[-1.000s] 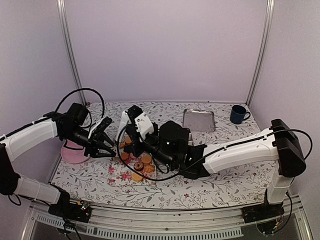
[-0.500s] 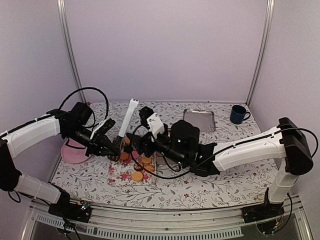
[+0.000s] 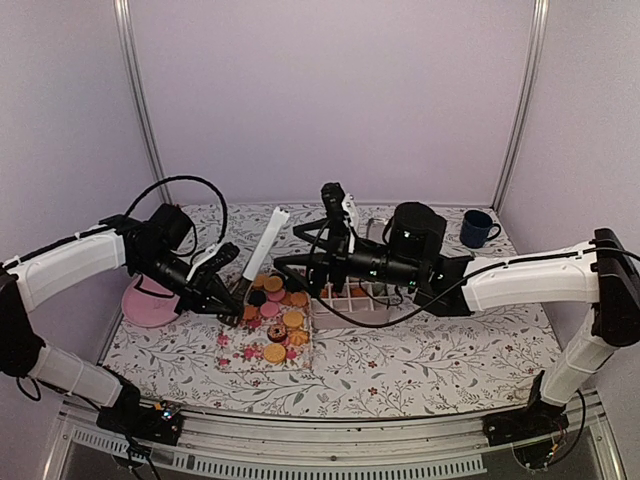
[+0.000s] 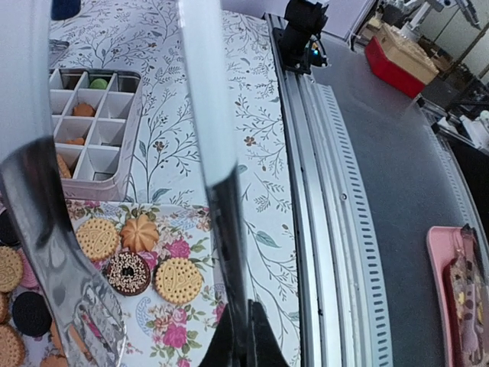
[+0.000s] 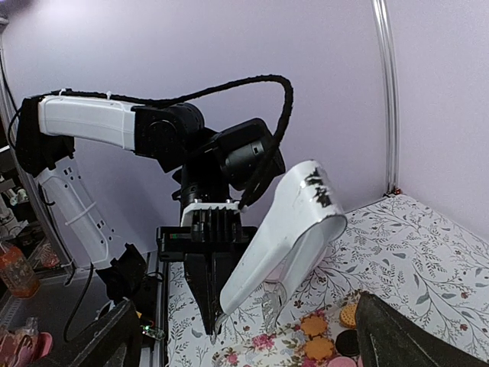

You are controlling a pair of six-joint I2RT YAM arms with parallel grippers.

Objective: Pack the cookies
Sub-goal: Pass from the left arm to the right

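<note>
The cookies [image 3: 278, 320] lie on a floral mat [image 3: 232, 352], mostly orange-tan rounds with black, pink and a chocolate-topped one [image 4: 126, 273]. My left gripper [image 3: 235, 292] is shut on one arm of a pair of white-handled metal tongs [image 3: 266, 240], which slant up over the cookies. In the left wrist view that arm [image 4: 218, 168] runs up from my shut left gripper [image 4: 246, 348]. My right gripper [image 3: 298, 246] hangs wide open just right of the tongs [image 5: 290, 237], holding nothing. A clear compartment box [image 3: 356, 320] next to the mat holds a few cookies [image 4: 98, 82].
A pink plate [image 3: 148, 306] sits at the left behind my left arm. A blue mug [image 3: 476, 228] stands at the back right. The table's metal front rail [image 4: 336, 229] runs beside the mat. The right arm stretches across above the box.
My right gripper has let go of the tongs, opened wide and drawn back to the right, uncovering the box. My left gripper has shut on the tongs and now holds them alone.
</note>
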